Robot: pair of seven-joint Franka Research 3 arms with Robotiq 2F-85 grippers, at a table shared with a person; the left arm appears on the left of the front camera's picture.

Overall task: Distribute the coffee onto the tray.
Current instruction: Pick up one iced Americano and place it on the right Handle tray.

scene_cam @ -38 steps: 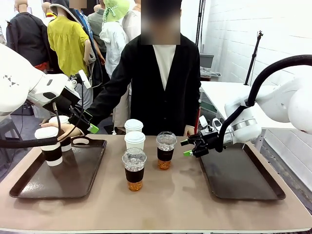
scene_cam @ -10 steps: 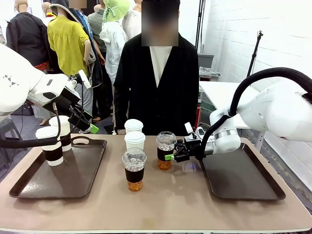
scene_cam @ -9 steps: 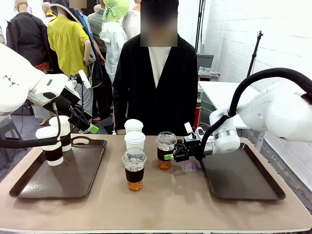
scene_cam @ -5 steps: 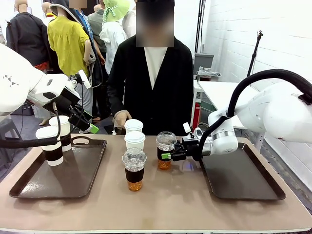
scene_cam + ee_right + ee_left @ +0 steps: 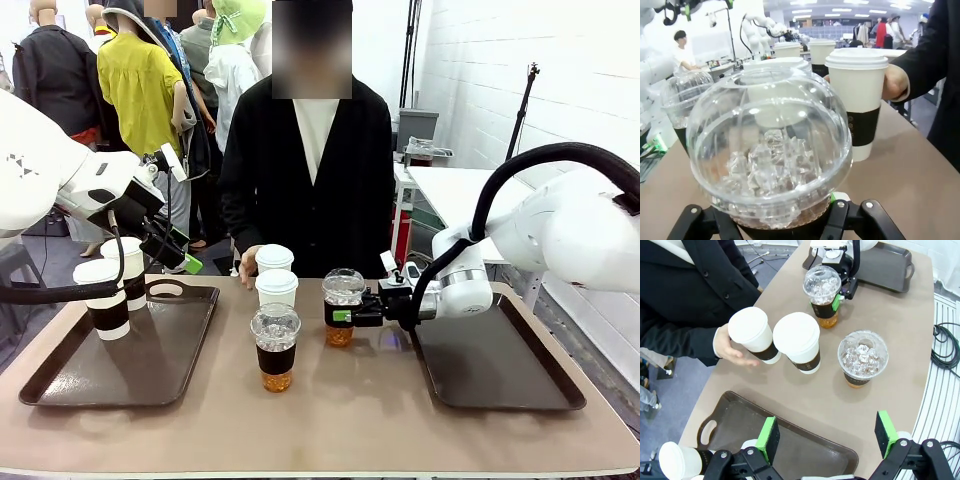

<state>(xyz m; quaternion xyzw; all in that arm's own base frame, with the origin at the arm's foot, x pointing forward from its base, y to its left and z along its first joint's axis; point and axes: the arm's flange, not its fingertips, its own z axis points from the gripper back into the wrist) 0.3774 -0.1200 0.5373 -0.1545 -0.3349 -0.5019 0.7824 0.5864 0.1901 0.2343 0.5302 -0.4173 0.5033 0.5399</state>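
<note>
My right gripper is shut on the sleeve of a clear dome-lidded iced coffee at mid-table; in the right wrist view its dome sits between my fingers. A second iced coffee stands nearer the front. Two white lidded cups stand behind it, and the person's hand touches the far one. Two more white cups stand on the left tray. My left gripper hangs open above that tray, nothing between its pads.
A dark tray lies at the right with nothing on it. The person stands at the far edge, behind the cups. The table's front strip is bare. In the left wrist view the left tray's handle lies to the left of my fingers.
My right gripper slid left around the iced coffee and shut on it. The person's hand came down to the far white cup. The left arm has not moved.
</note>
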